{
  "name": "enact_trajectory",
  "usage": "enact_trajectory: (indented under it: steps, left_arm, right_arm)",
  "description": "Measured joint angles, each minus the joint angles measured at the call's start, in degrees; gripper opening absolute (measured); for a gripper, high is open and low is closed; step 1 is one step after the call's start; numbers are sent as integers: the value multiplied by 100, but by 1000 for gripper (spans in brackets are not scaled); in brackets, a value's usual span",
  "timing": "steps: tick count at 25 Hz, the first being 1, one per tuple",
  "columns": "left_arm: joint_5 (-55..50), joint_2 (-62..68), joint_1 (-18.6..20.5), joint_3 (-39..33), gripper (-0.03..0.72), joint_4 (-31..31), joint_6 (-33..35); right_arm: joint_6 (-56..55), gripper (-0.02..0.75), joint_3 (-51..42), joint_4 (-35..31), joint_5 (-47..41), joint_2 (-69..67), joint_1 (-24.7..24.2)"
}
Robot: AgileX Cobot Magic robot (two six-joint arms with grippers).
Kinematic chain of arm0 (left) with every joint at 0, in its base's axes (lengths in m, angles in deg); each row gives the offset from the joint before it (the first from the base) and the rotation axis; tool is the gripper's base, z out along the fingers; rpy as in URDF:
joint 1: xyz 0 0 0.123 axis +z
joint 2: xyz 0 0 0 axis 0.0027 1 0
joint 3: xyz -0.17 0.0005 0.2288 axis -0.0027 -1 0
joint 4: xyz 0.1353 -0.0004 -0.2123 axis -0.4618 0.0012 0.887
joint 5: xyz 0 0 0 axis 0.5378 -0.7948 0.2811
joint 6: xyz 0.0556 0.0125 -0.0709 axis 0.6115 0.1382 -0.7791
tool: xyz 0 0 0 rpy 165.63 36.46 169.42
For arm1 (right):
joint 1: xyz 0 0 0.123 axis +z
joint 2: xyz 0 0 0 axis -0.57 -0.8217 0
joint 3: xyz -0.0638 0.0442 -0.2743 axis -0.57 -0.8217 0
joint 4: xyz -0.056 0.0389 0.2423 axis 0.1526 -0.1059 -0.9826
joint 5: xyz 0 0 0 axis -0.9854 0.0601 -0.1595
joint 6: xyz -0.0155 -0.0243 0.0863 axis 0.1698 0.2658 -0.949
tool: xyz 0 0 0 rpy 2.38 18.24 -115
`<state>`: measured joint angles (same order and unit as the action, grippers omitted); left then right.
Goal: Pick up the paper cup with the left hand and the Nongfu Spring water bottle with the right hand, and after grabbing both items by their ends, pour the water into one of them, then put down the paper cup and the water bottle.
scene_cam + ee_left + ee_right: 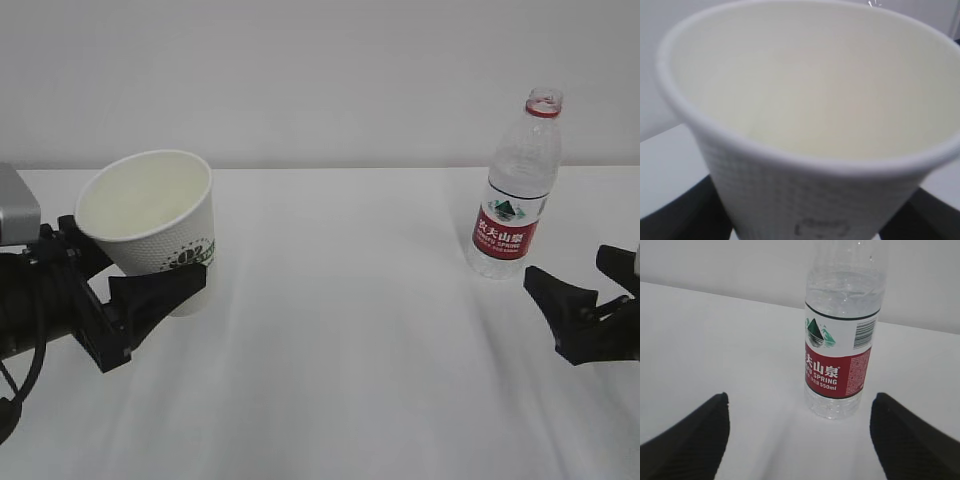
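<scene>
Cup: the paper cup (150, 225) sits between the fingers of the left gripper (120, 300) at the left of the white surface (340, 350), tilted so its mouth leans toward the camera; whether its base touches the surface cannot be told.
Cup contents: the cream inside shows no liquid where it can be seen; the bottom is hidden.
Bottle: the water bottle (515, 190) stands upright and uncapped at the right rear of the surface, red label facing forward, free of any grip.
Bottle contents: clear water (845, 290) shows through the plastic above the label.
Right gripper: the right gripper (585, 300) is moving, wide open, just in front of the bottle, fingers apart from it.
Left wrist view: only the cup's rim (805, 160) and dimpled wall fill the frame, dark fingers at the lower corners.
Right wrist view: the label's mountain logo and barcode read clearly, framed by two black fingertips (687, 440); the neck is cut off.
Surroundings: a plain pale wall (300, 70) behind; nothing lies between cup and bottle.
</scene>
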<state>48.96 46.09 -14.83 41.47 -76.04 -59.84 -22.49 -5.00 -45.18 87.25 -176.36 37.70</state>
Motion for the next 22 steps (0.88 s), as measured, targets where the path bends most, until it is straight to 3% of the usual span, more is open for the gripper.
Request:
enact_trajectory:
  steps: [22]
  left_arm:
    - [12, 0, 0, -12, 564, -22, -19]
  right_arm:
    - [193, 668, 1326, -254, 0, -1502, 0]
